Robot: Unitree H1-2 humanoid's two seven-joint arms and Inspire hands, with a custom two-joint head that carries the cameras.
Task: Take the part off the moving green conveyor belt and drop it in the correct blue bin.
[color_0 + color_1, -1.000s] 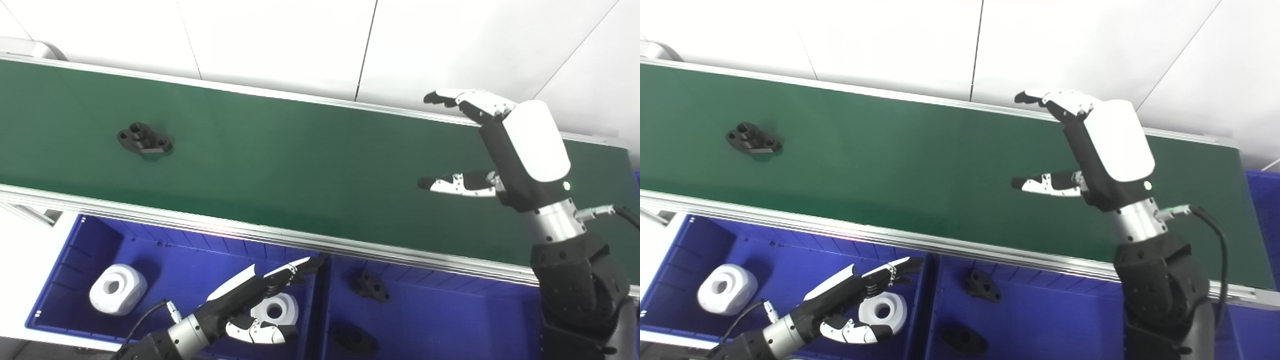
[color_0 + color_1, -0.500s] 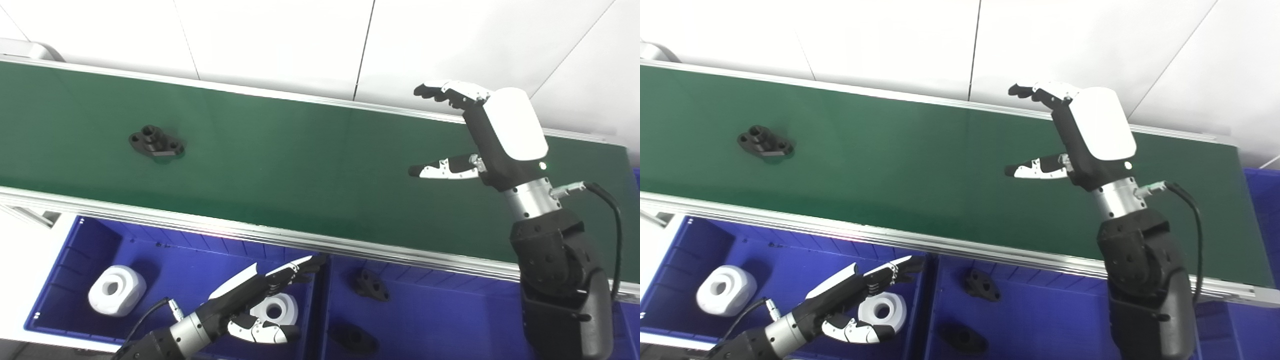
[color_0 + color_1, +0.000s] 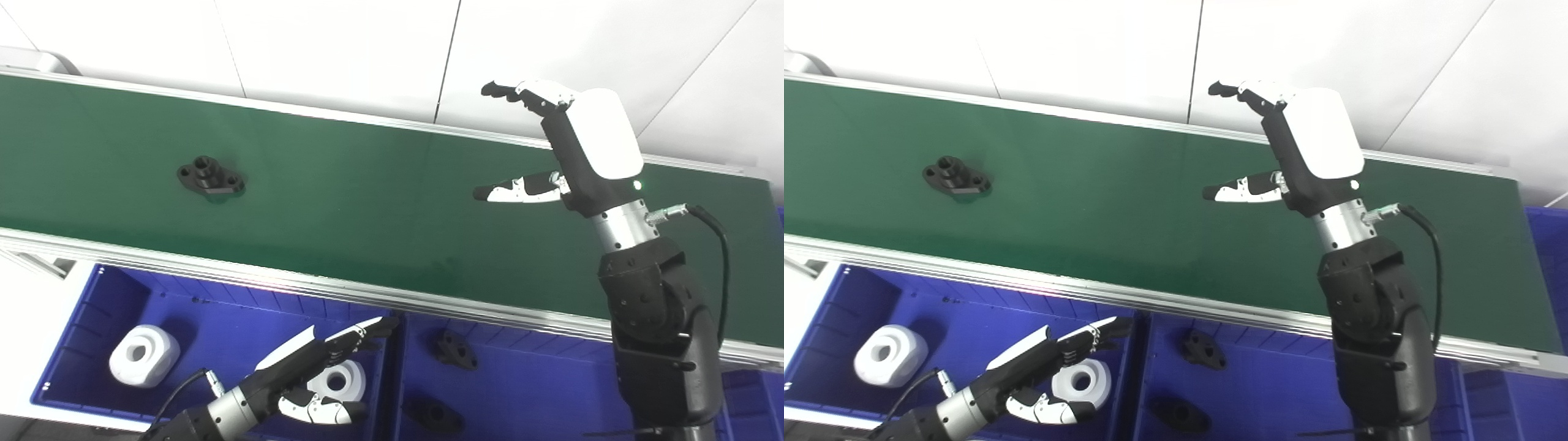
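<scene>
A black flanged part (image 3: 211, 177) lies on the green conveyor belt (image 3: 343, 196), left of the middle. My right hand (image 3: 569, 147) hovers open above the belt's right half, fingers and thumb spread wide and pointing left, far from the part. My left hand (image 3: 318, 373) is open low over the left blue bin (image 3: 92, 306), holding nothing. That bin holds two white parts (image 3: 144, 355). The right blue bin (image 3: 539, 380) holds two black parts (image 3: 456, 350).
A silver rail (image 3: 306, 282) edges the belt's near side, above the bins. A divider wall (image 3: 392, 380) separates the two bins. White wall panels (image 3: 343, 55) rise behind the belt. My right forearm (image 3: 661, 331) crosses the rail.
The black part has ridden the belt to the right. My right hand has moved left and farther over the belt, staying open. The left hand has hardly moved.
</scene>
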